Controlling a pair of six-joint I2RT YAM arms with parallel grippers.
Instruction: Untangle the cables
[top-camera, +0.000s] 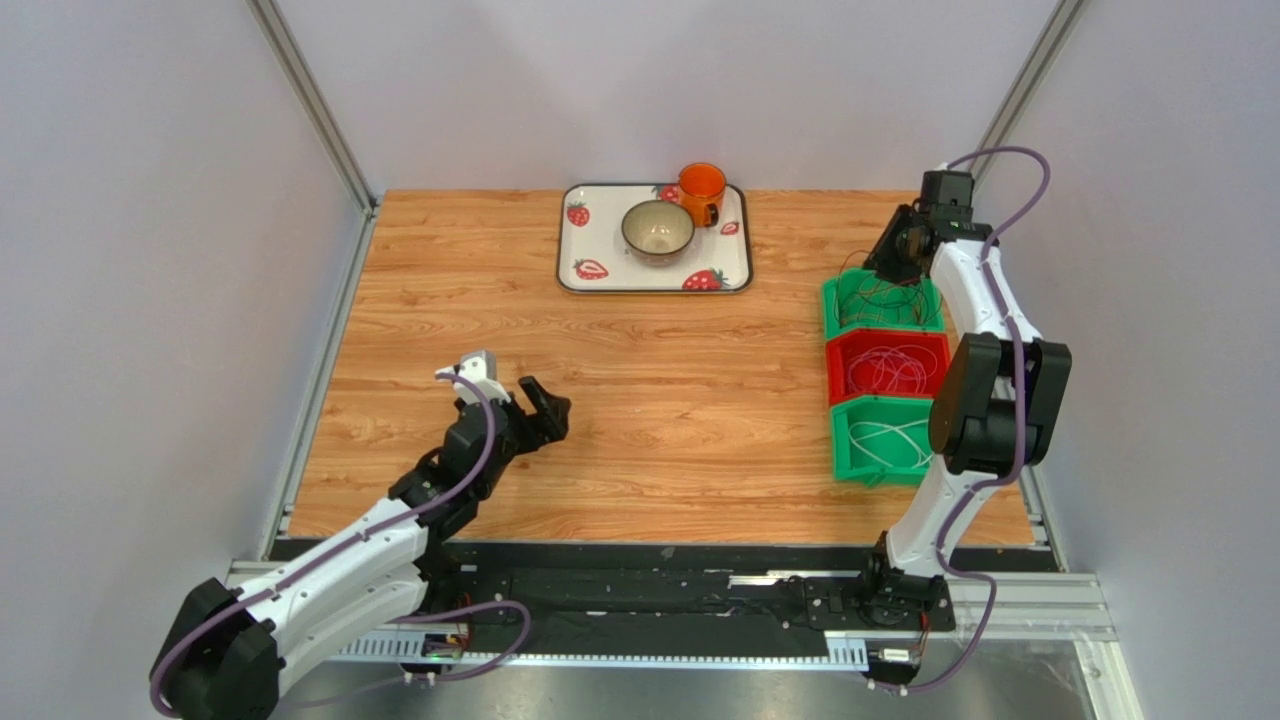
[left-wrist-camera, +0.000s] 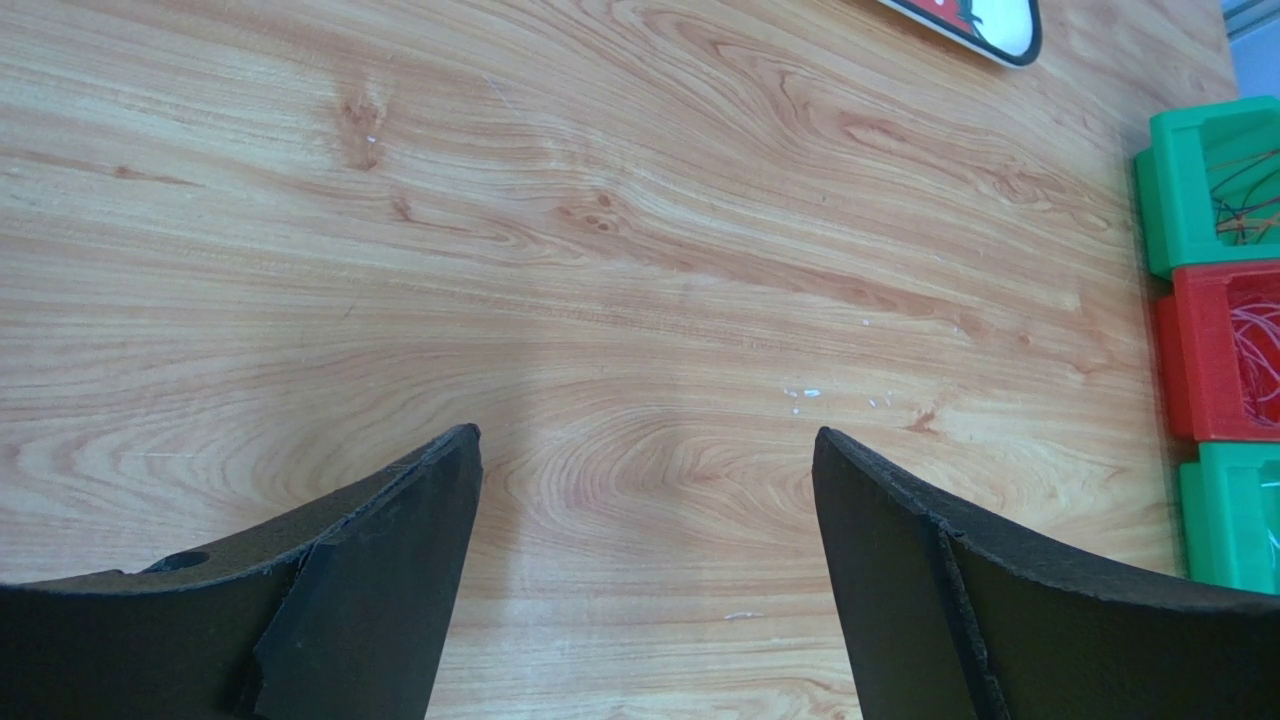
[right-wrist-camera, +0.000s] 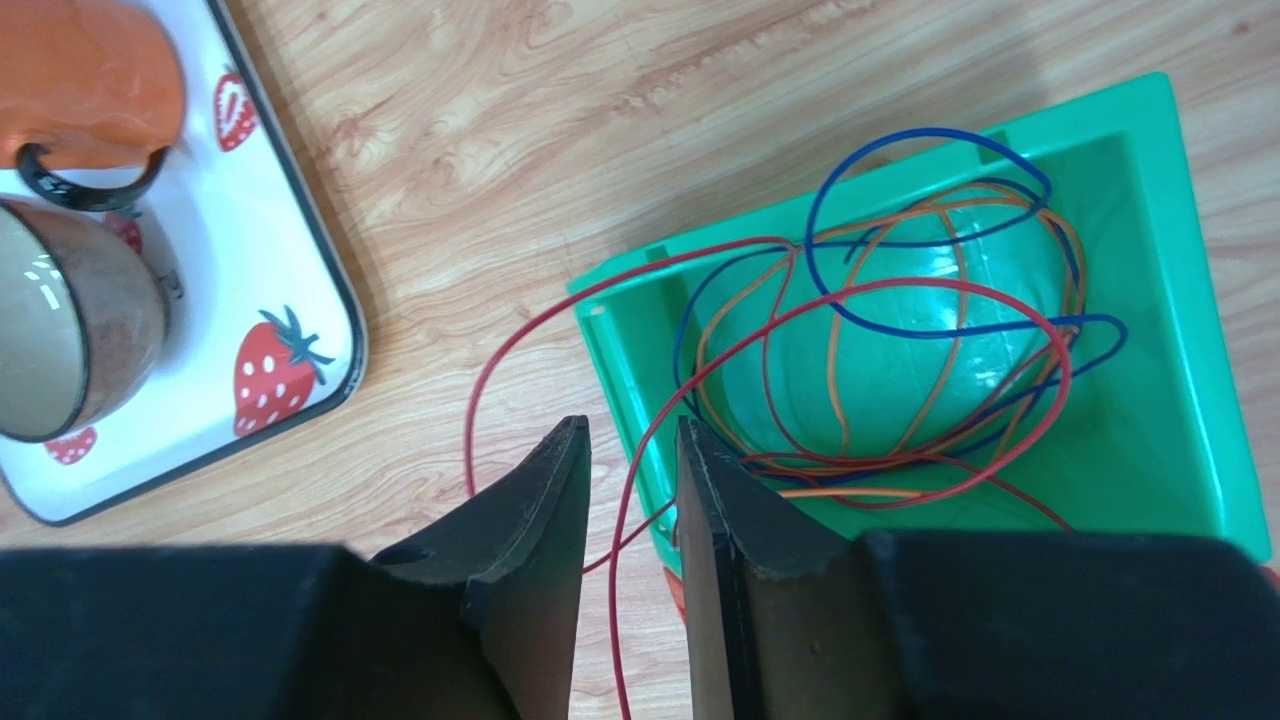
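- The right gripper (right-wrist-camera: 631, 428) is held with its jaws only narrowly parted. A red cable (right-wrist-camera: 618, 600) is seen running through the gap, but no clamping on it is shown.
- The cables (right-wrist-camera: 902, 360), in red, orange and blue loops, lie bundled in the green bin (right-wrist-camera: 1172, 345) ahead and to the right of this gripper. One red loop is spilled over the bin wall onto the desk (right-wrist-camera: 496, 135), ahead and to the left of the fingertips.
- The red strand should be taken alone, and the jaws closed where it lies apart from the orange and blue loops, so that no second wire is pinched.
- A slow pull away from the bin is advised, since the loops cross and the bin may be dragged along.
- The left gripper (left-wrist-camera: 646, 438) is held wide open over bare desk with nothing between its jaws, well apart from the bins.
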